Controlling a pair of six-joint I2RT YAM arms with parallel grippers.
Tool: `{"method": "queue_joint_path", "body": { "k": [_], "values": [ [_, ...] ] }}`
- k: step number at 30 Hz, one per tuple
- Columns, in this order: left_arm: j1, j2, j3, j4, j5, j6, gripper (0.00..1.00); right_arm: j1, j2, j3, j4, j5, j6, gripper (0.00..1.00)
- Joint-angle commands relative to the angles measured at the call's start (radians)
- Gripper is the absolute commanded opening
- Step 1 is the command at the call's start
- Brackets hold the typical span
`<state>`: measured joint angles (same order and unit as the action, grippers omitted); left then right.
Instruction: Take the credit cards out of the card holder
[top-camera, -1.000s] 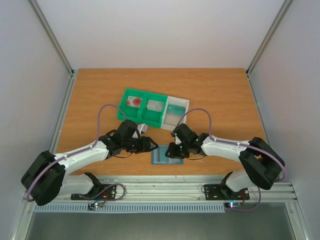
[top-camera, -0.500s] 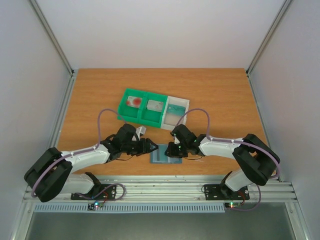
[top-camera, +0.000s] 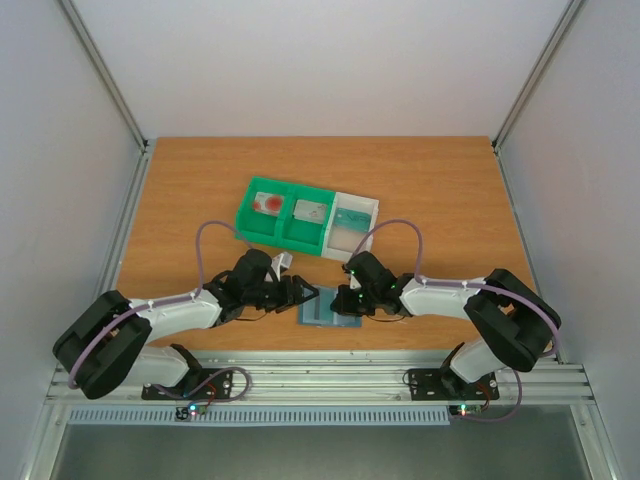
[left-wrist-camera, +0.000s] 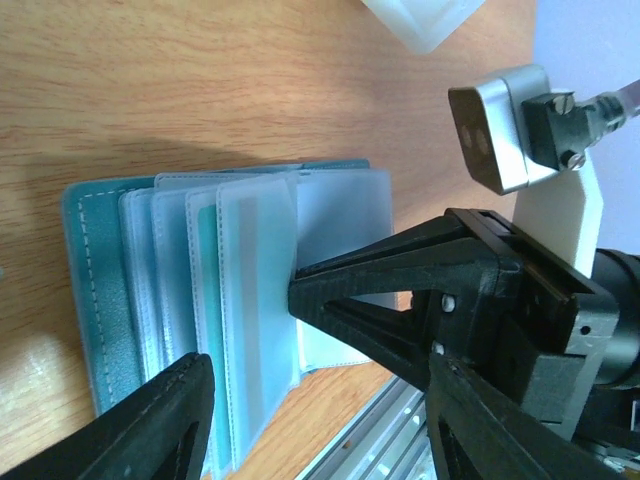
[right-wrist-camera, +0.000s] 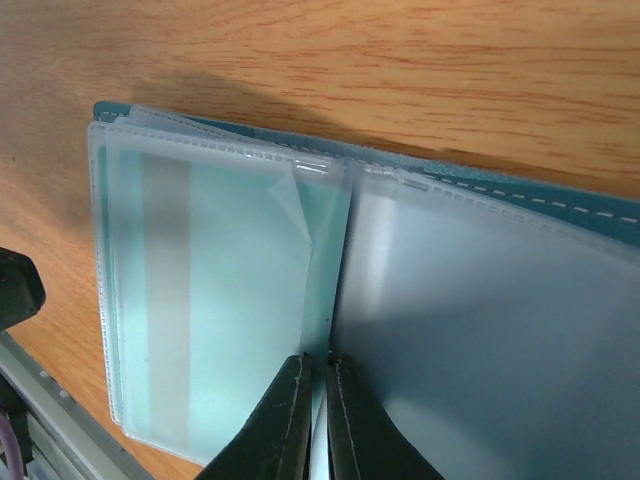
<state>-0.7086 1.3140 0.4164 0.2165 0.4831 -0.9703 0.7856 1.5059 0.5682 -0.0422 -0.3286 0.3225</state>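
Near the middle of the desk's near edge, the card holder (top-camera: 318, 312) is lying open and flat, and both of your grippers are meeting over it. Your right gripper (right-wrist-camera: 318, 375) is pinching narrow on a clear sleeve (right-wrist-camera: 440, 300) at the fold, and a teal-green card (right-wrist-camera: 230, 300) is showing through the sleeve beside it. Your left gripper (left-wrist-camera: 318, 400) is hanging wide over the fanned sleeves, gripping nothing. From the left wrist, the right gripper's black fingers (left-wrist-camera: 380, 290) are reaching across the holder between your left fingers, so they are standing in that gripper's way. Toward the far edge, near both wrists, the green-and-white bin (top-camera: 243, 218) is sitting at a slant, holding a white-pink card (top-camera: 267, 203) in its left compartment, a grey card (top-camera: 311, 211) in the middle one and a teal-green card (top-camera: 349, 217) in the white end. Compared with a second ago, both elbows are sitting slightly closer in toward the middle, while the grippers are staying at the holder and the bin and its cards are lying unchanged. You are working on an orange-brown wooden desk (top-camera: 450, 180) with pale walls on three sides, metal posts rising from the far corners and a metal rail (top-camera: 320, 378) running along the near edge.
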Motion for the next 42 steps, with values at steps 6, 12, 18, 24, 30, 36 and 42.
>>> {"method": "queue_joint_path", "body": {
  "k": [6, 12, 18, 24, 30, 36, 42],
  "values": [
    [-0.004, 0.005, -0.003, 0.102, -0.012, -0.021, 0.58, 0.006, -0.008, -0.03, -0.04, 0.013, -0.001, 0.08],
    [-0.004, 0.045, -0.003, 0.155, 0.023, -0.032, 0.57, 0.006, -0.022, -0.035, -0.019, -0.003, 0.003, 0.08],
    [-0.009, 0.08, 0.002, 0.21, 0.04, -0.056, 0.56, 0.006, -0.025, -0.037, -0.022, -0.003, 0.0, 0.08],
    [-0.01, 0.113, 0.007, 0.222, 0.035, -0.057, 0.56, 0.006, -0.027, -0.036, -0.03, 0.002, -0.003, 0.08],
    [-0.011, 0.122, 0.002, 0.228, 0.037, -0.057, 0.56, 0.006, -0.026, -0.033, -0.029, 0.002, -0.001, 0.08],
    [-0.011, 0.16, 0.007, 0.271, 0.065, -0.075, 0.55, 0.006, -0.026, -0.032, -0.029, 0.001, 0.002, 0.08],
    [-0.012, 0.182, 0.002, 0.302, 0.07, -0.094, 0.53, 0.007, -0.026, -0.03, -0.031, -0.001, 0.002, 0.08]
  ]
}}
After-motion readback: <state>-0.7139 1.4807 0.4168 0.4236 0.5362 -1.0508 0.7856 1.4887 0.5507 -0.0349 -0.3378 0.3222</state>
